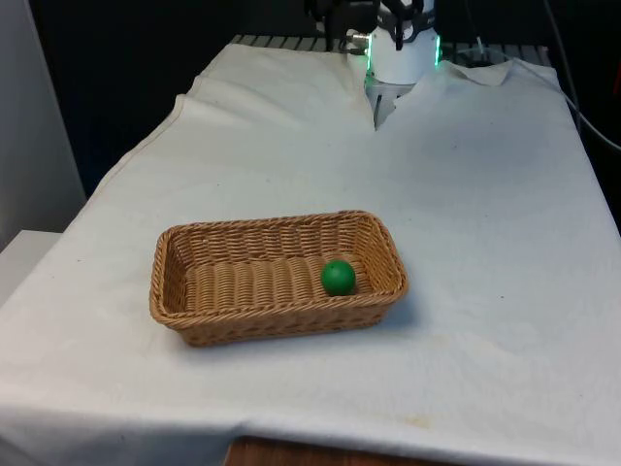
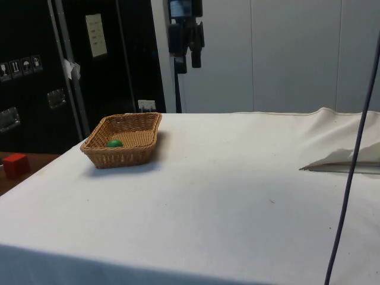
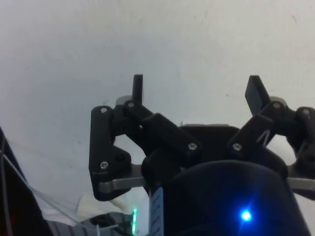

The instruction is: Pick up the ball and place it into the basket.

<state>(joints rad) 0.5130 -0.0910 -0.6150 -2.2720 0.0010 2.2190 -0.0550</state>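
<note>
Ball: small round green ball (image 1: 338, 277), lower centre of the front view, lying inside the basket in the end toward the front view's right, close against the near wall; in the side view (image 2: 114, 143) its top just shows over the wicker rim.
Basket: shallow rectangular tan woven wicker basket (image 1: 184, 325), lower left of centre in the front view, flat on the cloth; left of centre in the side view (image 2: 98, 156).
Table: long table under a white cloth (image 1: 485, 214), creased toward the far end.
Red block: small red cube (image 2: 16, 165) at the lower left edge of the side view, off the table.
Gripper: black two-finger gripper (image 3: 196, 89), fingers spread wide with nothing between them; in the side view (image 2: 186, 41) it hangs high at upper centre, well apart from the basket.
Progress: judged complete; ball is in the basket, released.
Remaining: nothing evident.
</note>
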